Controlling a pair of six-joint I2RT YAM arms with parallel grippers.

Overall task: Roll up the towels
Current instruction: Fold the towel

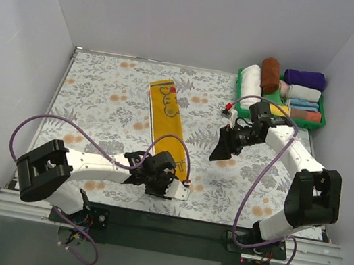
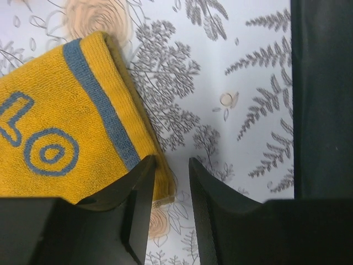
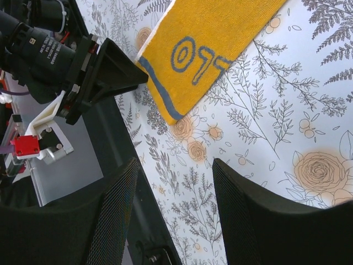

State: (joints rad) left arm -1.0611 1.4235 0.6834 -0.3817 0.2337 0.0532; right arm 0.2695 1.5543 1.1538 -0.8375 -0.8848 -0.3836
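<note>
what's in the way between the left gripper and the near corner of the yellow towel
Nothing visible. The left gripper sits right at the corner of the yellow towel, with part of that corner and patterned tablecloth showing between its jaws.

a green plastic tray (image 1: 309, 124) sits beyond the right pincer (image 1: 223, 149), toward the far right corner. it holds a rolled white cloth (image 1: 250, 80), a purple cloth (image 1: 304, 78) and a pale blue cloth (image 1: 303, 105). a small red-and-white part is mounted on that pincer. a flower-and-fern tablecloth (image 1: 102, 92) spreads beneath it.
</note>
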